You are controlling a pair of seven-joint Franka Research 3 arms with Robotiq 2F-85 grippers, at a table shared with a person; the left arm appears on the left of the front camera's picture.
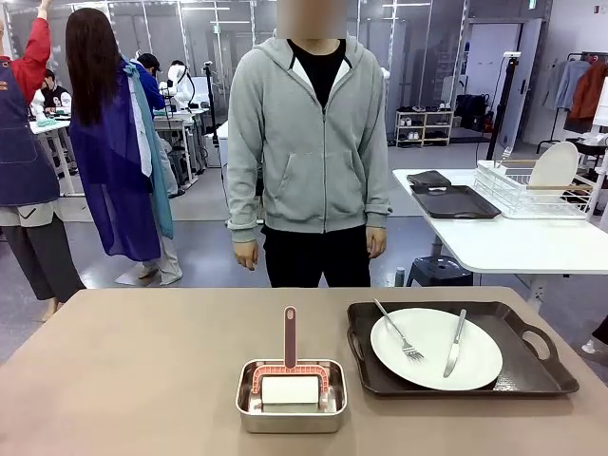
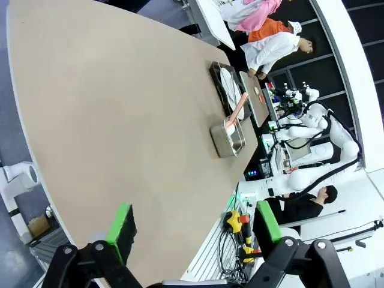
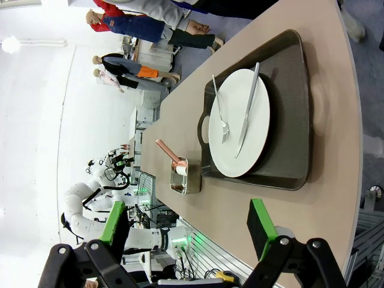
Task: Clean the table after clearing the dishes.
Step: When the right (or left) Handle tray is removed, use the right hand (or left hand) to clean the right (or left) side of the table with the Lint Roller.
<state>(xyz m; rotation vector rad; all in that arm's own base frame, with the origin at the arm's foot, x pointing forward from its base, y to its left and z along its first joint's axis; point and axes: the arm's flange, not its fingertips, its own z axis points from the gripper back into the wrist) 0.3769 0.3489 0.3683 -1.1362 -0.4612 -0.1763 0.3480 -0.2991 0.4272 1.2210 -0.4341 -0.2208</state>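
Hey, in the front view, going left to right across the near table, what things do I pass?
First the steel pan holding a brush → dark tray; on the tray's white plate, fork → knife.

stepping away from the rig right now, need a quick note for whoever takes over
Left claw: open, empty, at the table edge.
Right claw: open, empty, short of the tray.
Things: the tray sits on the table's right side with the plate, fork and knife on it. The steel pan with the scrubber is near the middle. The person stands at the far side, hands down.
Done: another tray and a racked plate are on the white table, so one set looks cleared.
Left: clear the tray, then wipe the table.
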